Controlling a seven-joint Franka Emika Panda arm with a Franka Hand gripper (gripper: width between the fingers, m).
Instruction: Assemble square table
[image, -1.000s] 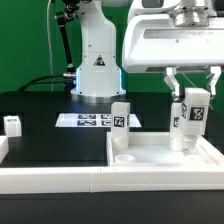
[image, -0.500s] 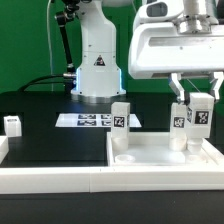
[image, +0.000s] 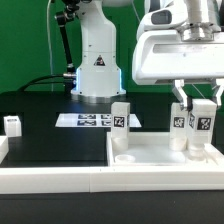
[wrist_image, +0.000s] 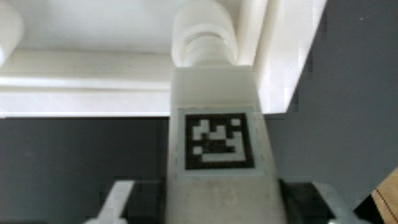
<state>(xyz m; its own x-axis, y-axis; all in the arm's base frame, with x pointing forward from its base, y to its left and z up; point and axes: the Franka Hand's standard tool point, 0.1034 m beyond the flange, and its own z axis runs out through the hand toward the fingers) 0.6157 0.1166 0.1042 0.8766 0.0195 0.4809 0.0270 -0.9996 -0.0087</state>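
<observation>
**Colleague:** Outside camera first: what moved?

**Me:** My gripper (image: 197, 106) has moved down and to the right with the leg (image: 192, 126) clamped between its jaws. The leg now shows two tagged faces, as it did before. It is over the tabletop (image: 150, 160) corner on the exterior view's right, so I reckon I'm lowering it towards its hole.

**Colleague:** And the wrist camera?

**Me:** The fingers (wrist_image: 121, 200) hug the leg's sides, tag centred, far end towards the tabletop. More lowering is probably needed.

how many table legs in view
4: one white block leg on the white tray-like tabletop, another toward the exterior view's right, a third beside it in the gripper, the fourth on the black table far left.
</observation>
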